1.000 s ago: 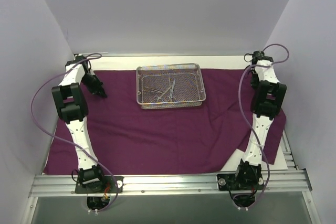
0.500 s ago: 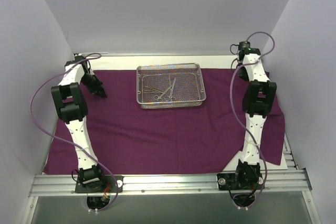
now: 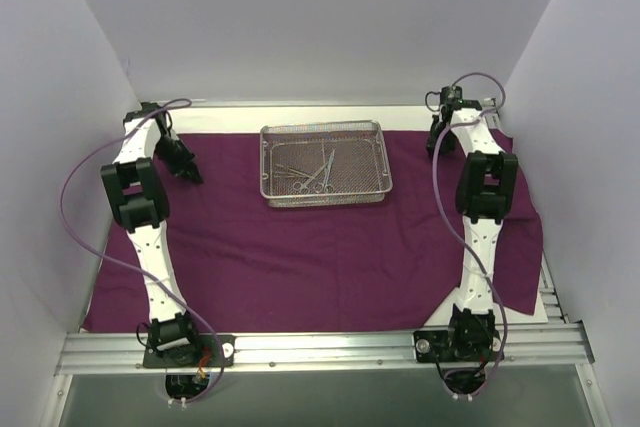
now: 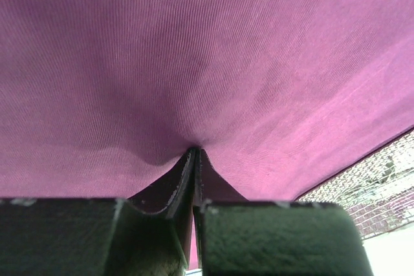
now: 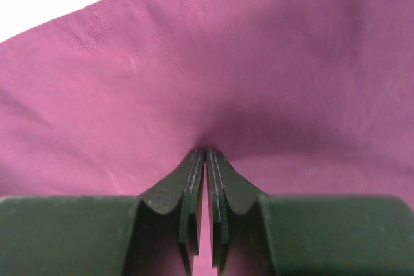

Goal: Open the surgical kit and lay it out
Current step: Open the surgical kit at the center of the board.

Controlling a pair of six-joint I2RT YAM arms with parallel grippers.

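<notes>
Your cloth wrap (image 3: 320, 257) lies opened out over most of the desk (image 3: 230, 115). The wire-mesh tray (image 3: 322, 128) sits on it at the middle of the far edge, and the ring-handled instruments (image 3: 315, 175) are inside the tray, not yet laid out. Your left end effector (image 3: 190, 172) is down on the wrap near the far left corner of the desk, and your right end effector (image 3: 437, 137) is near the far right corner. Placed like that, each looks set to draw its corner outward and flatten the wrap. The overhead view gives you these positions, but the wrists hide the jaws. The wrist views supply that. On the left, the fingertips (image 4: 174, 185) are drawn narrow on a small pucker of purple fabric, with a corner of the tray at the lower right. On the right, the fingertips (image 5: 187, 179) pinch a similar fold, close to the wrap's edge and the bare white desk beyond it.
</notes>
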